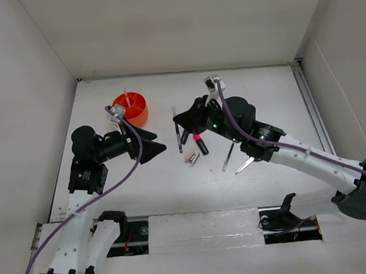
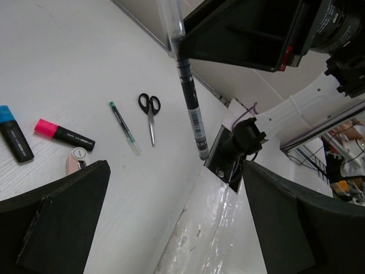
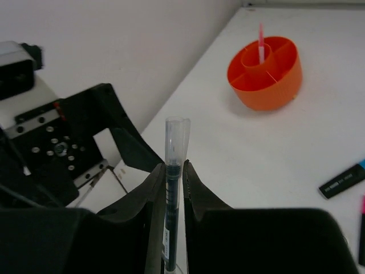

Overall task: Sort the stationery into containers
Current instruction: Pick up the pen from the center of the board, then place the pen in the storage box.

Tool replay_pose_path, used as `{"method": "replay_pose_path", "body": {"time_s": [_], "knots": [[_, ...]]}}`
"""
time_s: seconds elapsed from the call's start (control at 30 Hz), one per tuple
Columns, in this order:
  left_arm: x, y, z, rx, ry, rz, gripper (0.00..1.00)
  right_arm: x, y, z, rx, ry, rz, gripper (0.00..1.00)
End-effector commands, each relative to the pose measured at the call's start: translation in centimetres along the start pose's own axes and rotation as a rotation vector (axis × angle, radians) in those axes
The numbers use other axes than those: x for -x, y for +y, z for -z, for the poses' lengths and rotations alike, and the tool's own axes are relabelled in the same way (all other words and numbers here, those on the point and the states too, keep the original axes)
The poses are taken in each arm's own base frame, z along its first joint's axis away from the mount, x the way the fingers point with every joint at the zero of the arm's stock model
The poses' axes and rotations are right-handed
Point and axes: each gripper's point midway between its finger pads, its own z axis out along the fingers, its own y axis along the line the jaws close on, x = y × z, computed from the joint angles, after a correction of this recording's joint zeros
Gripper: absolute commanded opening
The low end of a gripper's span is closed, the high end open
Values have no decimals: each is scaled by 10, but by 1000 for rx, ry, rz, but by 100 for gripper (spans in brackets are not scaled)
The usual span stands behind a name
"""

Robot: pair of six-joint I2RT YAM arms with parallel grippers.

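The round orange organiser [image 1: 131, 109] stands at the back left with a thin pink pen [image 3: 261, 48] upright in its centre well; it also shows in the right wrist view [image 3: 265, 71]. My right gripper [image 1: 185, 119] [image 3: 174, 168] is shut on a dark pen with a clear cap [image 3: 176, 137] [image 1: 179, 140] [image 2: 191, 103], held above the table. My left gripper [image 1: 158, 142] [image 2: 177, 217] is open and empty, just left of that pen. On the table lie a blue-capped highlighter [image 2: 14, 140], a pink-capped highlighter [image 2: 63, 134], a small pink stapler, another pen [image 2: 124, 128] and the scissors [image 2: 150, 111].
White walls close in the table at the left, back and right. A metal rail [image 1: 311, 111] runs along the right edge. The arm bases and a taped strip [image 1: 203, 227] are at the near edge.
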Motion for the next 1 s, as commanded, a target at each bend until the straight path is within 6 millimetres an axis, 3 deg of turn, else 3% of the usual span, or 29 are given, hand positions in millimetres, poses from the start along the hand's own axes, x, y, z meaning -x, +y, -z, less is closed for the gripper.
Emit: {"method": "replay_pose_path", "body": {"time_s": [0.0,0.1,0.27,0.33,0.7,0.97], "knots": [[3,-22,4,-102,-2,-78,100,28,43,12,209,-92,24,0],[4,-29,6,-131,-9,-98,100,34,68,21,346,-116,15,0],[5,-37,9,-145,-15,-116,100,17,86,16,412,-85,32,0],[5,-37,9,-145,-15,-117,100,19,97,21,465,-95,46,0],[7,-42,12,-144,-33,-142,97,1,105,14,513,-59,32,0],[10,-42,12,-135,-40,-150,89,-8,110,9,546,-48,15,0]]}}
